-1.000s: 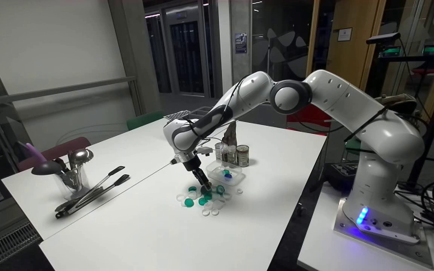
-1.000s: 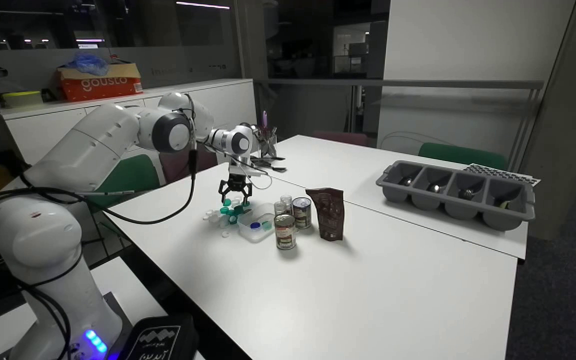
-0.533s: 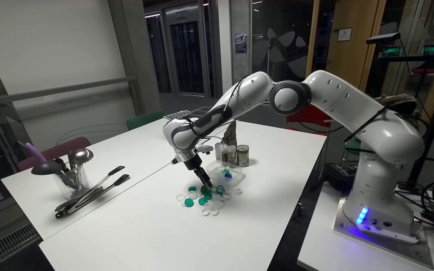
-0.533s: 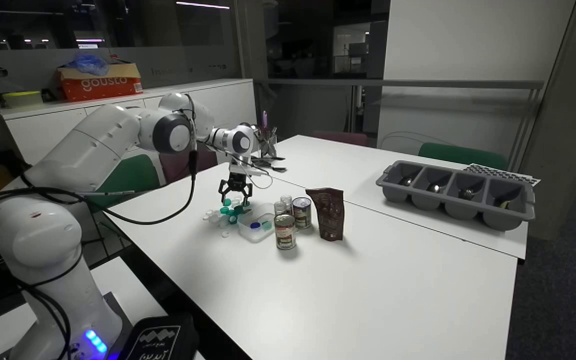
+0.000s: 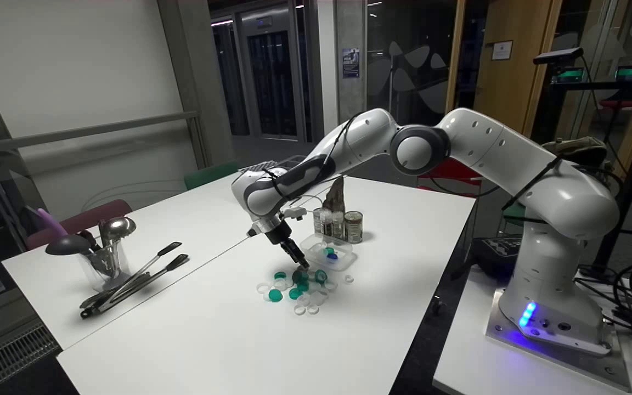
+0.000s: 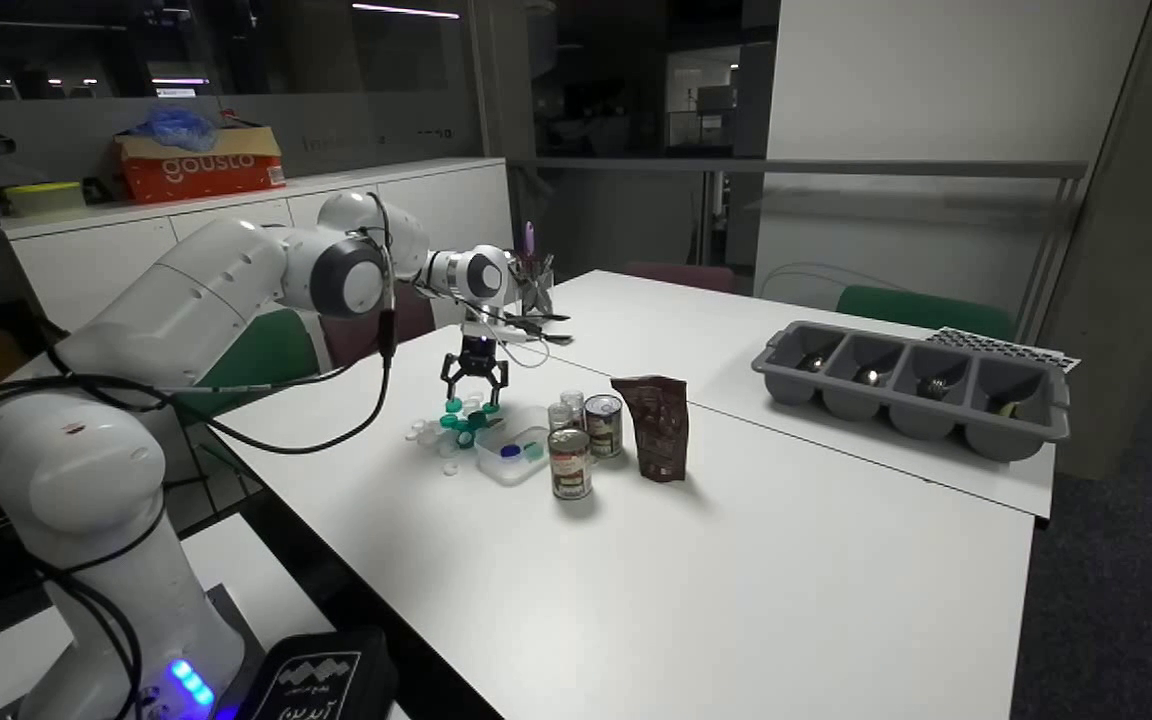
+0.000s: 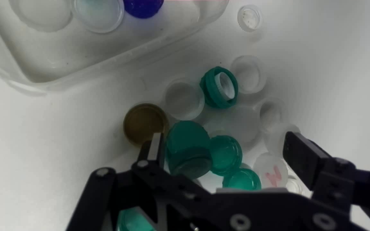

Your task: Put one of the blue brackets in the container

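Note:
The pictures show teal round caps as the blue brackets, lying in a loose heap on the white table. A large teal cap [image 7: 186, 136] sits beside my gripper's left finger; smaller teal caps [image 7: 225, 155] lie against it, and one teal cap [image 7: 214, 93] stands on its edge higher up. My gripper [image 7: 223, 142] hovers open and low over the heap in the wrist view, nothing gripped; in both exterior views the gripper [image 5: 301, 265] [image 6: 473, 400] is just above the caps. The container, a shallow clear plastic tub [image 7: 108, 65] [image 6: 506, 473], is close by, with a dark blue cap [image 7: 143, 5] inside.
Clear and white caps [image 7: 183, 99] and a brown lid [image 7: 144, 123] are mixed into the heap. Behind the tub stand a can [image 6: 571, 465] and a brown pouch [image 6: 658, 430]. Farther off are a grey compartment tray [image 6: 841, 412] and tongs [image 5: 140, 280].
My gripper has risen slightly off the heap, and the arm has shifted a little with it. The jaws stay open, and the caps have not visibly moved.

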Available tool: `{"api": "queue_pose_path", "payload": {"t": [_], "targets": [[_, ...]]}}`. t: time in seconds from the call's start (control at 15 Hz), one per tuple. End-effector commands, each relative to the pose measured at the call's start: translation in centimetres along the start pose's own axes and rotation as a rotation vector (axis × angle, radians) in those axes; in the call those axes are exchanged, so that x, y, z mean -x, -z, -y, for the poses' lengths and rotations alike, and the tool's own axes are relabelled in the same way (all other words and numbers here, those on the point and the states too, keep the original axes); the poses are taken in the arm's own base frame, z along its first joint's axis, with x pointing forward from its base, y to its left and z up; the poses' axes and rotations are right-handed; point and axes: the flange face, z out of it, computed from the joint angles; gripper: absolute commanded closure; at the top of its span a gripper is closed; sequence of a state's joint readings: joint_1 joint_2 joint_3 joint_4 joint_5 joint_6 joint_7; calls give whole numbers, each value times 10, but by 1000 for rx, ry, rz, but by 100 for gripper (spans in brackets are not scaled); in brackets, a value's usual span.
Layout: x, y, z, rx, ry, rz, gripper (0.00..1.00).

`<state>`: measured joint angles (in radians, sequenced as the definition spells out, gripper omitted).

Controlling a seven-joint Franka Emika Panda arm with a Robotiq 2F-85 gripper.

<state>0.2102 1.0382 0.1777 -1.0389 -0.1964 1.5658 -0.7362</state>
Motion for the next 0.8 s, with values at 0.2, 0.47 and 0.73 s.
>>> {"api": "queue_pose_path", "payload": {"t": [0.2,0.47,0.73], "targets": [[-20,11,1,76,37,58,0],[-32,11,5,143,74,59,0],[-43,10,8,197,108,45,0]]}}
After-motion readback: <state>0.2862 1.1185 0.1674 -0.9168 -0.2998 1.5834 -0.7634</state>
